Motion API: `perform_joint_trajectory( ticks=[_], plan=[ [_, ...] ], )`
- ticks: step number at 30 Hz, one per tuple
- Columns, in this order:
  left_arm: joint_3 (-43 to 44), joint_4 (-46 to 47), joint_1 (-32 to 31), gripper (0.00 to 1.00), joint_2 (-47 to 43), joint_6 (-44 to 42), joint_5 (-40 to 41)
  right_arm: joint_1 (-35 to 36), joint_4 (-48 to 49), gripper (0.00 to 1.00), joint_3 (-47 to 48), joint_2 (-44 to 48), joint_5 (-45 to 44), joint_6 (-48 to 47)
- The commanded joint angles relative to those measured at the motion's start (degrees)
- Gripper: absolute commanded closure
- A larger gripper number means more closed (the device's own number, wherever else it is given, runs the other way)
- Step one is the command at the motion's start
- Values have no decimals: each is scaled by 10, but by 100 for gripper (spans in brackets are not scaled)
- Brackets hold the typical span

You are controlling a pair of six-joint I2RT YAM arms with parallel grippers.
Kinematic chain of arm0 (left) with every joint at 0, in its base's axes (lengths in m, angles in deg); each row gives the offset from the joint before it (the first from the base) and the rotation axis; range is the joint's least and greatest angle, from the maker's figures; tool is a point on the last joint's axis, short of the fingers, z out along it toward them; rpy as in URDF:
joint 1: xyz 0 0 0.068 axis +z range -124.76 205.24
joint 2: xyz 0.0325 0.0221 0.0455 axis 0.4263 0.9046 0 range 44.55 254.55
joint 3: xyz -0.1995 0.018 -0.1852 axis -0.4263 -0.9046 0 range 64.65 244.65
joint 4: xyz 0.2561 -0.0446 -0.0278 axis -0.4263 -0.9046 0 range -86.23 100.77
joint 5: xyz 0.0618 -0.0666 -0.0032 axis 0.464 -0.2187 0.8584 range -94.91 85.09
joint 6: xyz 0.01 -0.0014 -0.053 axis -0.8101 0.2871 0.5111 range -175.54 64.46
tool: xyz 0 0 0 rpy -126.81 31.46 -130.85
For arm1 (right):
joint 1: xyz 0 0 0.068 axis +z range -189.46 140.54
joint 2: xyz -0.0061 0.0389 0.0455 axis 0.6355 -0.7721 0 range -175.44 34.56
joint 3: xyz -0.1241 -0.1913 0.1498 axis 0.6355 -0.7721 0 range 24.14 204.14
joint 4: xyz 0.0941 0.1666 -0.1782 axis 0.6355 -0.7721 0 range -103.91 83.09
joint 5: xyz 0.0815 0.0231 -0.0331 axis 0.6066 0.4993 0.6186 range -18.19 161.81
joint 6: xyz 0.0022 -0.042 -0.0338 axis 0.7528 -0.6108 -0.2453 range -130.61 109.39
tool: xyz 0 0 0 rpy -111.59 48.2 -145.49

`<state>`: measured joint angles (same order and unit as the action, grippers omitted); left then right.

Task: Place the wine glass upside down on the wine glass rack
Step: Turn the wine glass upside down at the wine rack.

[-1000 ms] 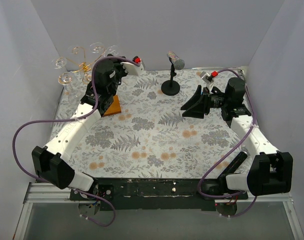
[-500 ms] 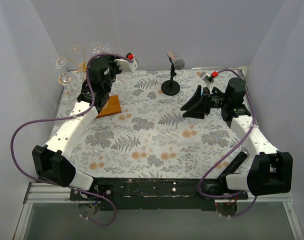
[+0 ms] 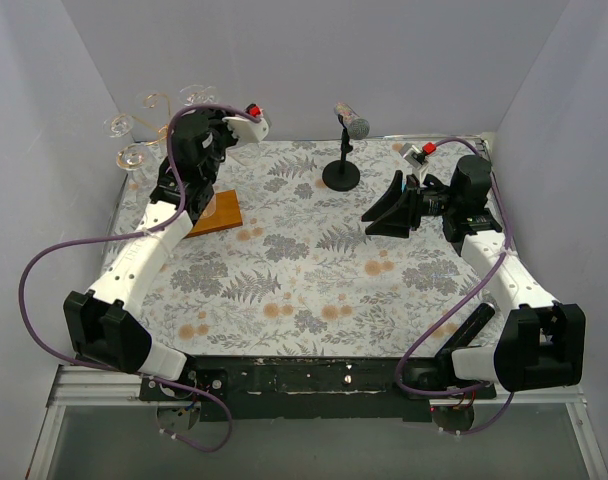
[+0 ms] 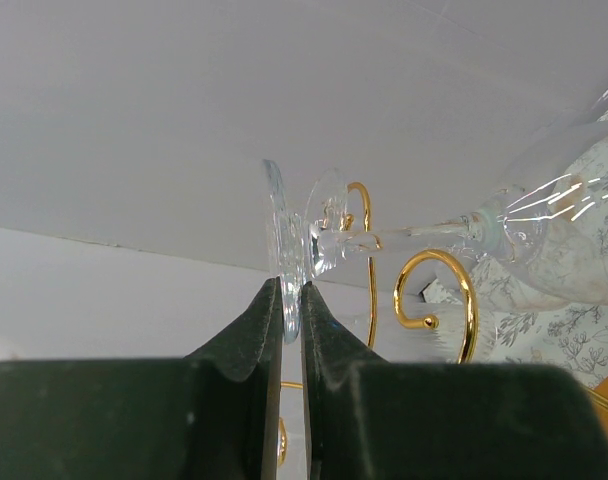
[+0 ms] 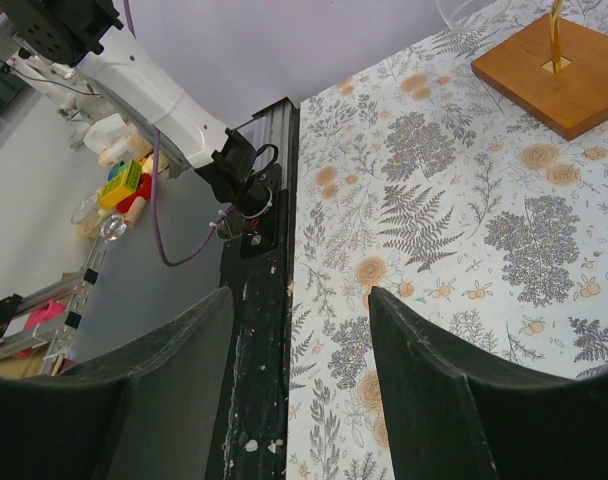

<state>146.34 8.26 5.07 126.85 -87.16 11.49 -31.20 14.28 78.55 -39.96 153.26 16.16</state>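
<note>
The wine glass rack (image 3: pixel 160 104) is thin gold wire with curled arms, at the far left corner, on an orange-brown wooden base (image 3: pixel 216 212). Clear wine glasses (image 3: pixel 134 156) hang among its arms. My left gripper (image 3: pixel 180 130) is raised at the rack's top. In the left wrist view the left gripper (image 4: pixel 291 292) is shut on the edge of a clear glass foot (image 4: pixel 282 235). A stem (image 4: pixel 414 233) runs right to a bowl (image 4: pixel 569 235), beside gold curls (image 4: pixel 444 300). My right gripper (image 3: pixel 386 214) is open and empty over the mat; it also shows in the right wrist view (image 5: pixel 299 300).
A black microphone stand (image 3: pixel 342 170) stands at the back centre. The floral mat (image 3: pixel 314 270) covers the table, with white walls behind and at both sides. In the right wrist view the wooden base (image 5: pixel 564 70) and the table's black front rail (image 5: pixel 254 330) show.
My left arm has moved left and back toward the rack's top, uncovering more of the wooden base. The right arm has not moved.
</note>
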Motion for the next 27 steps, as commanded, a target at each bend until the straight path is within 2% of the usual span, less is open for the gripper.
perform_joint_trajectory(
  ticks=[1,27],
  plan=[
    [4,36,7,100,-15,4,-8,-2,25,35,-2,1,13,2],
    [-14,40,26,100,-20,12,-1,-2,29,35,-4,3,16,4]
  ],
)
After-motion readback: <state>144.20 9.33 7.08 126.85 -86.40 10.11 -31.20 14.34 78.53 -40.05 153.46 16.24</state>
